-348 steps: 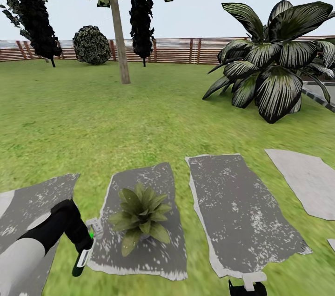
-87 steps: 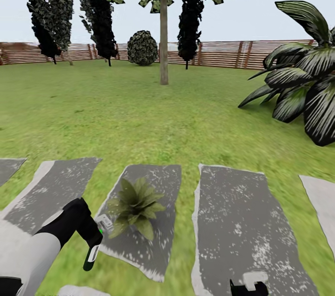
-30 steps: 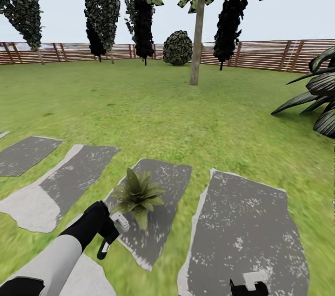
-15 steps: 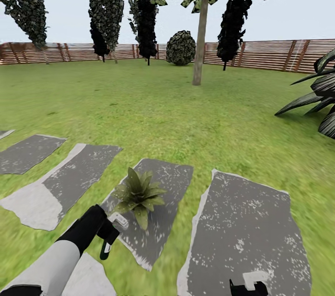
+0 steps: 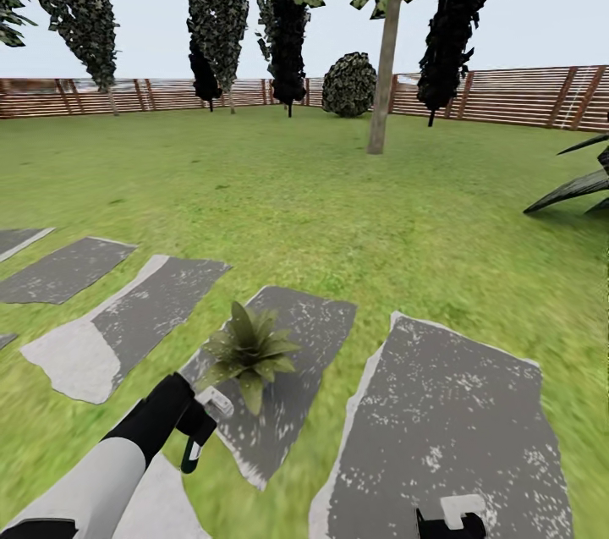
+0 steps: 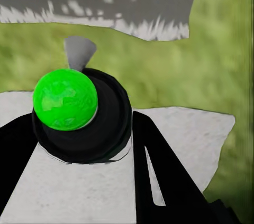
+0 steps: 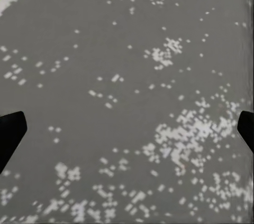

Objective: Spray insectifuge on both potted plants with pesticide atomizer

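In the head view a potted plant (image 5: 248,349), a low rosette of olive-green leaves, stands on a grey slab (image 5: 300,327). My left gripper (image 5: 200,425) hangs just in front of and left of it, shut on the pesticide atomizer (image 5: 191,454), a small dark bottle that points down. In the left wrist view the atomizer (image 6: 66,100) shows as a black round body with a bright green top between the black fingers (image 6: 159,166). My right gripper (image 5: 448,520) is at the lower edge over another slab. In the right wrist view the right gripper (image 7: 127,134) is open, its tips far apart.
Irregular grey slabs (image 5: 444,429) lie in a row across the green lawn. A tree trunk (image 5: 385,57), a round bush (image 5: 349,85) and dark trees stand before the brown slat fence (image 5: 507,95). Long dark leaves (image 5: 579,188) reach in at the right.
The whole view has swung left, so trees and slabs have shifted right in the picture. The left gripper still holds the atomizer beside the plant.
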### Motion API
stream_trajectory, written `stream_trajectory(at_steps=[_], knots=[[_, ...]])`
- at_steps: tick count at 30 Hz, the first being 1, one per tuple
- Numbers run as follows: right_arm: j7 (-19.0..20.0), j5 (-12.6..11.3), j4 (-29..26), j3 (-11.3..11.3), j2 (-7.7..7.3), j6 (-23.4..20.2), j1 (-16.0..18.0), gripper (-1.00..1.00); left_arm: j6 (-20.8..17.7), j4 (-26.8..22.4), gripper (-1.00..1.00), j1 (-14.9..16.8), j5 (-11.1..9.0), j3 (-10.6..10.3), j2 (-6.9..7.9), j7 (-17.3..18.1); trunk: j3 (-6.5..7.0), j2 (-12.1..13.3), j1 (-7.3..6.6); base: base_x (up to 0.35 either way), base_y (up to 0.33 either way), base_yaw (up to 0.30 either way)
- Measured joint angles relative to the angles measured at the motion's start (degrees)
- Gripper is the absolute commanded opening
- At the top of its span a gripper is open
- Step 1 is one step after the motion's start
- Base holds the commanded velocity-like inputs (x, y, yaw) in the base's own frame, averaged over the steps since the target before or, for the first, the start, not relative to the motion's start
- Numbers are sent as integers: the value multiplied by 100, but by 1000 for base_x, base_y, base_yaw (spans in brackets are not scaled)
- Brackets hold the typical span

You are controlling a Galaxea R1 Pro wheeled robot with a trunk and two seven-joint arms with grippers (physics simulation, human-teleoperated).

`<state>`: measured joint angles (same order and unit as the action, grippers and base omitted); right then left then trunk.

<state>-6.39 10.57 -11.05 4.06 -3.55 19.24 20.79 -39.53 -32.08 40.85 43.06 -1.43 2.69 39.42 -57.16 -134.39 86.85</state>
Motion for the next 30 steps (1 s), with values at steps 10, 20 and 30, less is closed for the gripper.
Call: stream_trajectory(at_steps=[10,20,30], knots=[[-2,0,2,0,2,0,1,100,3,47,-100,-1,9,-6,51,-7,0,0,-2,63,-140,213],[0,0,10,1,1,0,1,100,-3,88,-100,-7,-39,-8,11,-517,0,0,0,31,-36,274],[-2,0,9,0,1,1,2,100,-7,60,-100,-10,-71,-1,-9,-489,0,0,-2,93,-195,269]])
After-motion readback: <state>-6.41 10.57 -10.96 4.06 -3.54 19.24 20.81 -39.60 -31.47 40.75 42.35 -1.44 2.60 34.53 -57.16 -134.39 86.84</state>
